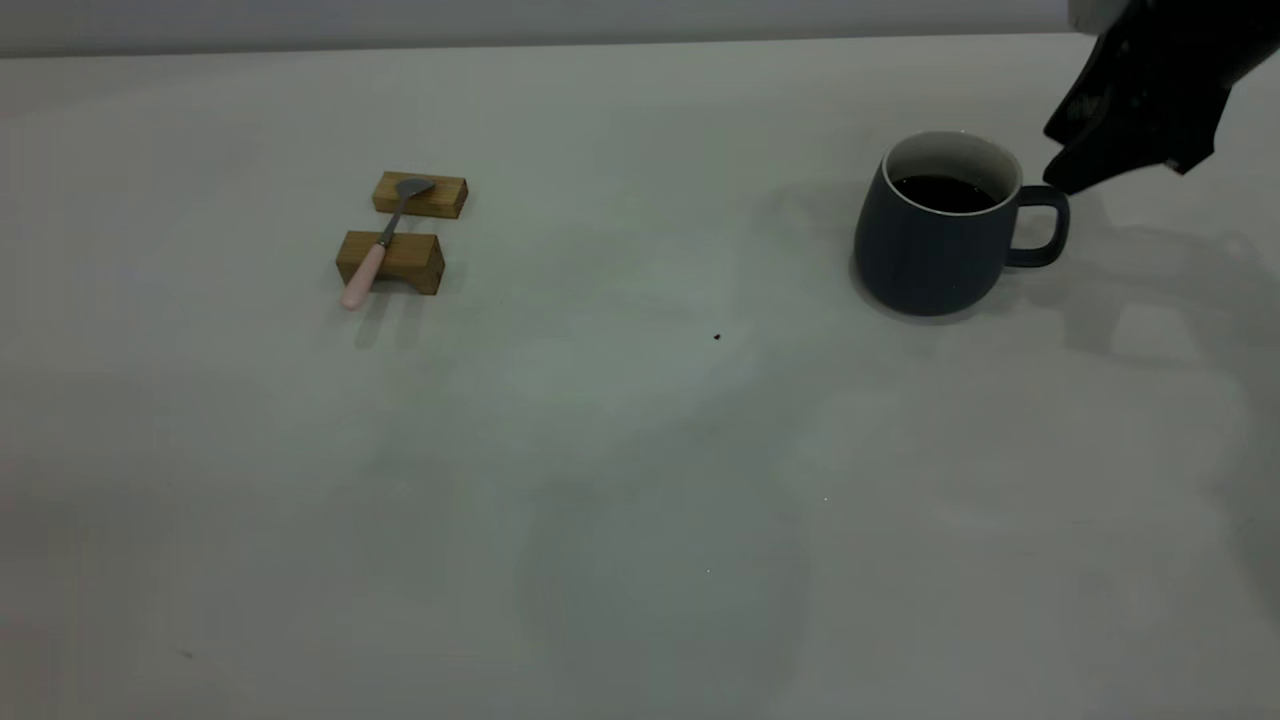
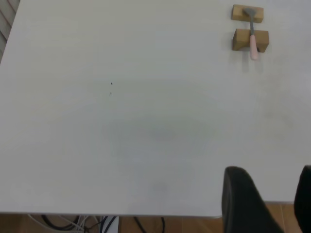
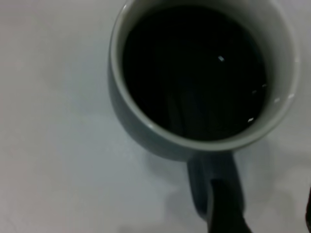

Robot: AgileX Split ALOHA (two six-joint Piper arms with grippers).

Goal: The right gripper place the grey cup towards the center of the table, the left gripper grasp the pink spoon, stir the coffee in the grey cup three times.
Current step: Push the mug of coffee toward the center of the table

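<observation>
The grey cup (image 1: 935, 245) stands at the right of the table (image 1: 640, 480), holding dark coffee (image 1: 944, 193), its loop handle (image 1: 1042, 226) turned right. My right gripper (image 1: 1066, 176) hovers just above and behind the handle, open and holding nothing. In the right wrist view the cup (image 3: 146, 131) with its coffee (image 3: 194, 73) is seen from above. One black finger (image 3: 226, 211) overlaps the handle (image 3: 201, 182) there. The pink spoon (image 1: 372, 262) lies across two wooden blocks at the left. My left gripper (image 2: 272, 204) is open near the table's edge, far from the spoon (image 2: 252, 39).
Two small wooden blocks (image 1: 392, 262) (image 1: 421, 194) carry the spoon. A tiny dark speck (image 1: 716, 337) marks the middle of the table. Cables (image 2: 97, 223) hang below the table edge in the left wrist view.
</observation>
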